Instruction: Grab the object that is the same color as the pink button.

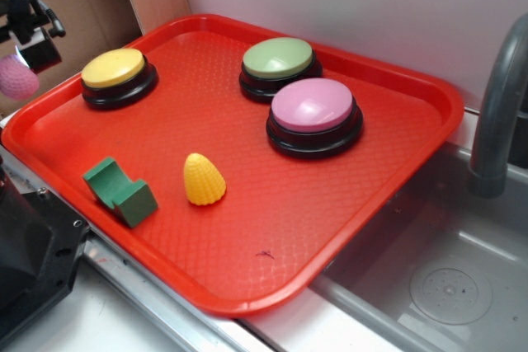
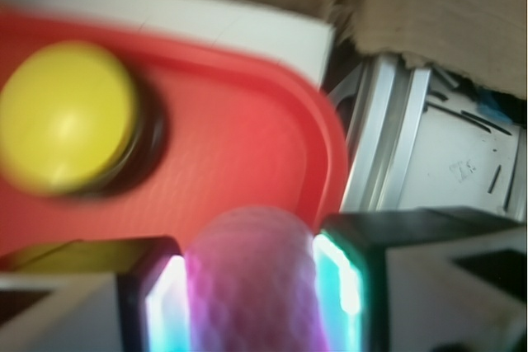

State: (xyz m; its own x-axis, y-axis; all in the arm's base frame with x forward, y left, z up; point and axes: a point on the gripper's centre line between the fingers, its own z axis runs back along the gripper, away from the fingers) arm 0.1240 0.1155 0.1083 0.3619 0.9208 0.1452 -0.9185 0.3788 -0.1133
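Exterior view: I see the gripper (image 1: 21,72) clamped on the pink ball (image 1: 16,78), held above the red tray's (image 1: 272,228) left edge, well apart from the pink button (image 1: 313,105). Wrist view: the ball (image 2: 252,286) sits between both fingers (image 2: 165,302), near the yellow button (image 2: 66,117). No writing is legible.

Pink dimpled ball (image 2: 252,286); pink-lilac button (image 1: 313,105); red textured tray (image 1: 272,228).
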